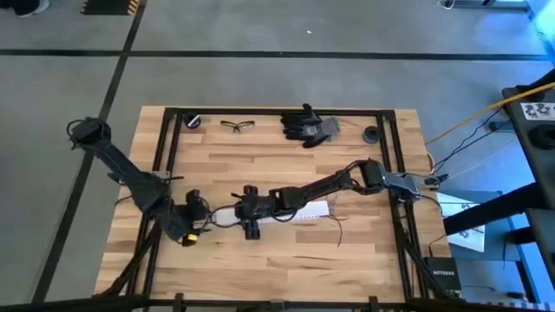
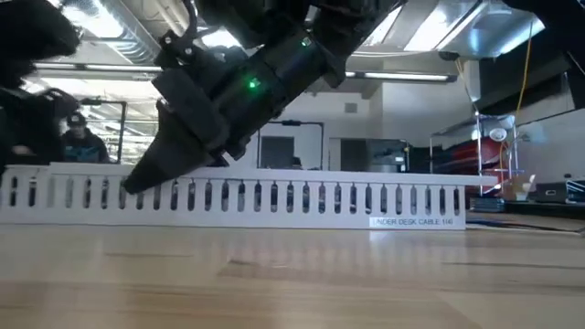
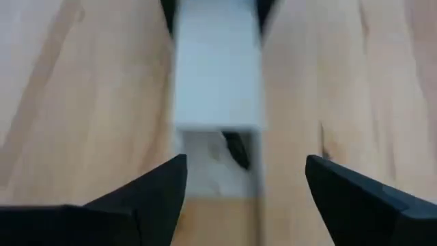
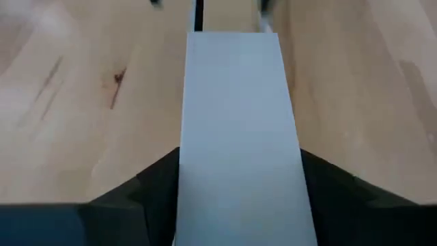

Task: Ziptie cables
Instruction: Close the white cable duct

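Nearest my lens in the right wrist view is the white channel strip (image 4: 239, 130) — it runs straight out between my right gripper's (image 4: 239, 195) dark fingers (image 4: 147, 188), which sit tight against both of its long sides. I read that as a firm clamp on the strip, there to pin it to the wooden table (image 1: 286, 256) so it cannot slide.

In the overhead view the right gripper (image 1: 251, 212) is over the left part of the strip (image 1: 308, 210), with the right arm stretched in from the table's right edge. My left gripper (image 1: 195, 217) sits just beside the strip's left end. In the left wrist view its fingers (image 3: 153, 188) are spread wide on either side of that open end (image 3: 218, 102) without touching it, and something small and dark (image 3: 235, 147) lies in the channel's mouth. I cannot tell whether it is wire.

The cables (image 1: 224, 217) show from above only as thin dark strands between the two grippers, at the strip's left end. One more thin strand (image 1: 340, 227) trails off near the strip's right end. They seem to lie along or inside the channel — I cannot say which.

From table height the slotted wall of the strip (image 2: 274, 201) stands upright, with a dark arm (image 2: 247, 82) bearing down on it. My judgement: one gripper steadies, the other is lined up to work at the end. No ziptie is visible to me.
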Robot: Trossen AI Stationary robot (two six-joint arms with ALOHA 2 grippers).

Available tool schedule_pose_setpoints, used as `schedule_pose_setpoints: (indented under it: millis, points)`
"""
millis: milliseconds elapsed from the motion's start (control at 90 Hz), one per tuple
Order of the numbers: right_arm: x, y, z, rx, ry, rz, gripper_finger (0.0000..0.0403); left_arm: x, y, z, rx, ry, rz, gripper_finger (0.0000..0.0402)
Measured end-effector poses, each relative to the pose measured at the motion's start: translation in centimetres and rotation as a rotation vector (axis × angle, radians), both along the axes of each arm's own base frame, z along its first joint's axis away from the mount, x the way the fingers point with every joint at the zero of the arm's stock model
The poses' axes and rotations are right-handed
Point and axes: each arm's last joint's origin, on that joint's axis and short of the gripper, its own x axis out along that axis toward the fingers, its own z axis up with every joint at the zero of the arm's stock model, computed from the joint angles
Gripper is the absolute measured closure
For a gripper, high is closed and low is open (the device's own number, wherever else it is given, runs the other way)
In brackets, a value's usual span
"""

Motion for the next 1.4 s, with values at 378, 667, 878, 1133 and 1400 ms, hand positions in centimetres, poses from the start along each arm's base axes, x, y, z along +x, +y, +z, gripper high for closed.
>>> schedule_pose_setpoints:
  millis: [378, 667, 878, 1133, 1400]
  points:
    - [0.0, 0.1, 0.0, 0.007, -0.006, 0.008, 0.0178, -3.6, 0.9, -4.7, 0.028, -0.193, 0.137, 0.0121]
    - [0.1, 0.1, 0.0, 0.003, -0.02, 0.002, 0.0178, -3.7, 1.7, -6.7, -0.059, -0.34, 0.116, 0.0121]
    - [0.2, 0.1, 0.0, 0.007, -0.044, 0.002, 0.0178, -3.3, 1.9, -6.8, -0.033, -0.329, 0.105, 0.0135]
    - [0.4, 0.0, -0.1, 0.052, -0.06, -0.024, 0.0178, -3.2, 1.7, -6.6, -0.035, -0.328, 0.061, 0.0189]
    - [1.2, -0.1, -0.6, 0.095, -0.157, -0.027, 0.0178, -3.0, 1.8, -6.6, -0.028, -0.324, 0.052, 0.0193]
